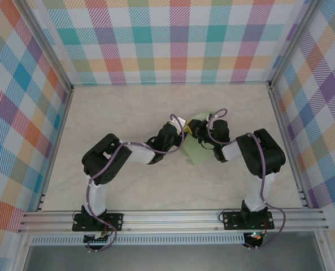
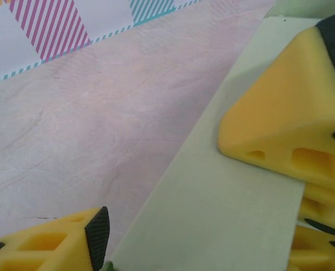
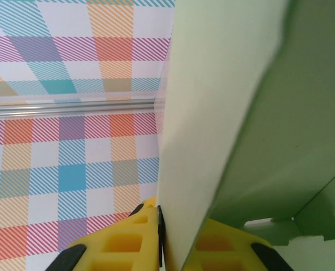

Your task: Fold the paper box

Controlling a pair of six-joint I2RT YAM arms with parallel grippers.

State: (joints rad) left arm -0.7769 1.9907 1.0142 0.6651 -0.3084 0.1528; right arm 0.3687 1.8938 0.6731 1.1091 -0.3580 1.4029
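Note:
The paper box is a pale light-green open box with raised walls, mid-table, partly lifted at its far end. In the right wrist view a panel of the paper box stands on edge, and my right gripper is shut on its lower edge, yellow fingers pressed to both faces. In the top view my right gripper sits at the box's far end. My left gripper is at the box's left edge. It is about half open and closing, with a panel of the box between its fingers. A yellow finger of the right gripper rests on the box.
The marble-look tabletop stretches left and behind the box. Checked walls enclose the table on three sides, and an aluminium rail runs along the near edge by the arm bases.

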